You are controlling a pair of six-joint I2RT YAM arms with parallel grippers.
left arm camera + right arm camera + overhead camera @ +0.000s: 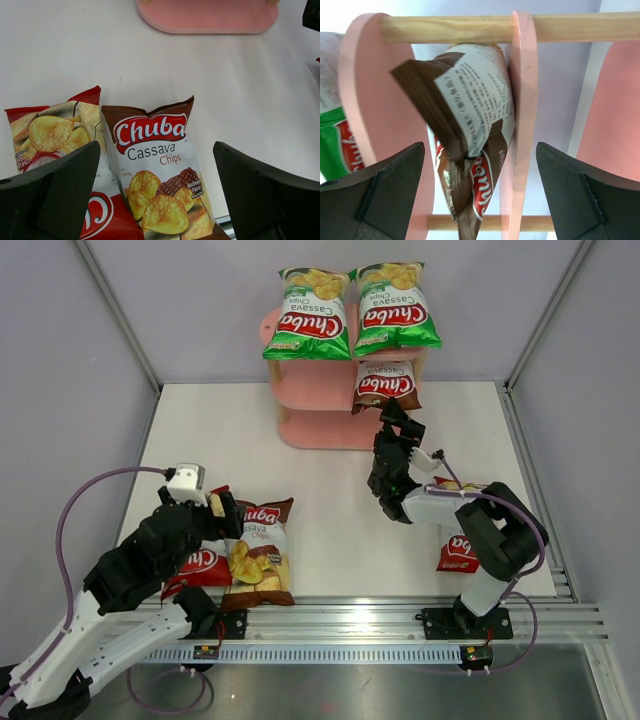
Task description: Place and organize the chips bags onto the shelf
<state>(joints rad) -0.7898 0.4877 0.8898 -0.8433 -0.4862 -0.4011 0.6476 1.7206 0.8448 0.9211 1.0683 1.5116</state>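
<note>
Brown bag (475,125): crumpled on shelf (522,100) middle tier; we should seat it deeper.
Right fingers (385,195): spread, empty.
Left fingers (55,190): apart, empty.

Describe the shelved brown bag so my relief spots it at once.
Find the pink shelf at the far edge of the table. On the tier under the right-hand green bag, a brown bag sticks out toward the right gripper. It is the only brown one on the shelf; the other brown bag lies on the table near the left arm.
</note>
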